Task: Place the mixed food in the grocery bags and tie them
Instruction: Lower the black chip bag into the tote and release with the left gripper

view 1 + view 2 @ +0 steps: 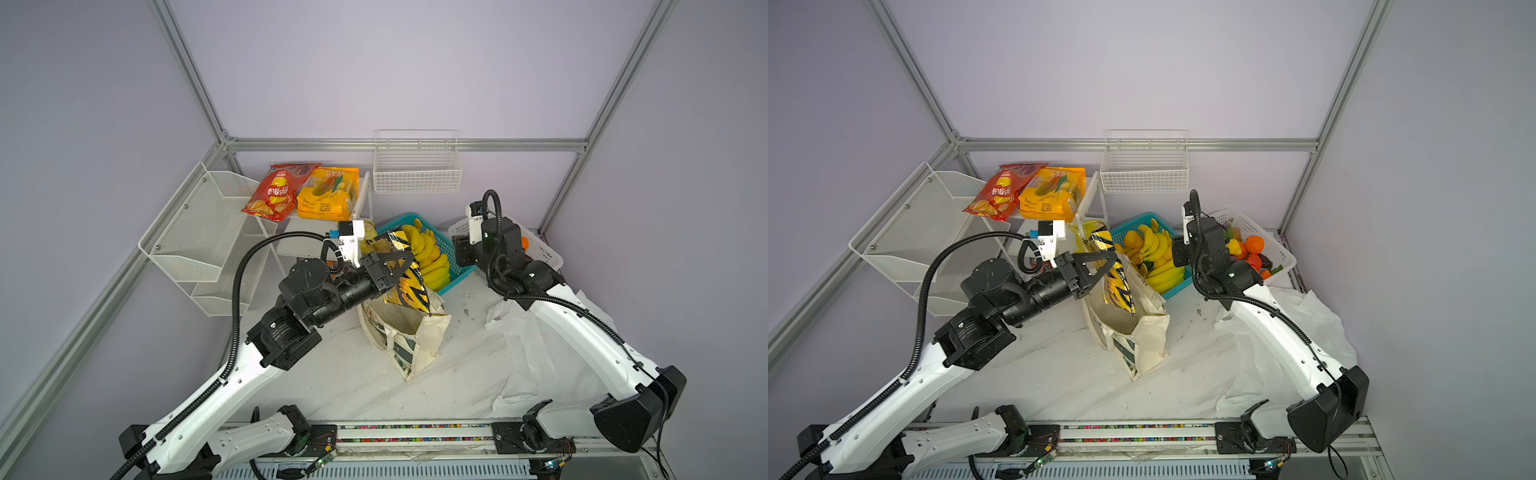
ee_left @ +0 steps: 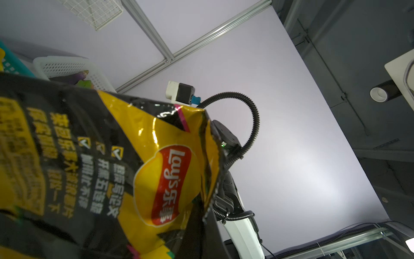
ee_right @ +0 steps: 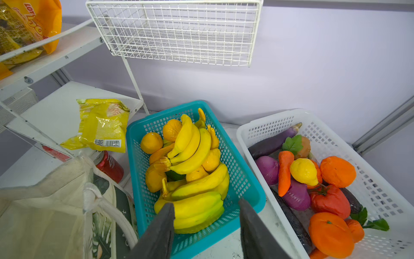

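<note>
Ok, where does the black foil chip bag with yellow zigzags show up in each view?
Both top views: the black foil chip bag hangs at centre, over the cream canvas tote.
Left wrist: the bag close up, filling much of the foreground.
Right wrist: not in it.
Shared landmark: the white wire wall basket, seen in all four.

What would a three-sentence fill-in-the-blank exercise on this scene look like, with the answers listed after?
The left gripper is shut on the ____-and-yellow chip bag over the canvas tote.
The purple eggplant lies in the ____ basket.
The right gripper hovers, jaws ____, above the teal basket of bananas.
Missing words: black; white; open.
</note>
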Robot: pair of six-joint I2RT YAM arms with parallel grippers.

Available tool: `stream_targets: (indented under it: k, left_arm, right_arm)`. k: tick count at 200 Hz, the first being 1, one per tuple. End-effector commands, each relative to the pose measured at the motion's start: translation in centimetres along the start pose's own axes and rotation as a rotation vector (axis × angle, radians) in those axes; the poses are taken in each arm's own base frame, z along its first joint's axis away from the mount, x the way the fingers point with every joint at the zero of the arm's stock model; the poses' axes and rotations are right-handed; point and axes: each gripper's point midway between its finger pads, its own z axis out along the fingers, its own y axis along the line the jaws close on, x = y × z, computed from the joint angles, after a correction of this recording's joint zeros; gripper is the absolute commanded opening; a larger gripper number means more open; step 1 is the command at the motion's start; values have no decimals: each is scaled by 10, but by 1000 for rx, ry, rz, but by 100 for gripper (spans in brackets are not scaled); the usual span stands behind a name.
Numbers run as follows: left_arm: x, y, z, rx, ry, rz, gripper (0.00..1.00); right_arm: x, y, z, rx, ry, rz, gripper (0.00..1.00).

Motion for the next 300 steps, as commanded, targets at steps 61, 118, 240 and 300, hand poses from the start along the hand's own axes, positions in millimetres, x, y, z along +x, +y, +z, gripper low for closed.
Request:
stream_targets:
  k: [61,118,240,300]
  left_arm:
    - [16,41,-9,-53,-32,-96,0]
    - [21,77,-14,-132,-68,-147,0]
    - [-13,165,-15,-422,-124,28,43]
    - [-69,104,-62,-523,-240,561,72]
  right_arm:
    - [3,-3,-12,-2,2,6,50]
    - [8,2,-8,-32,14,5,50]
    - [33,49,-1,-296,54,20,51]
    - [52,102,-27,-487,44,-70,54]
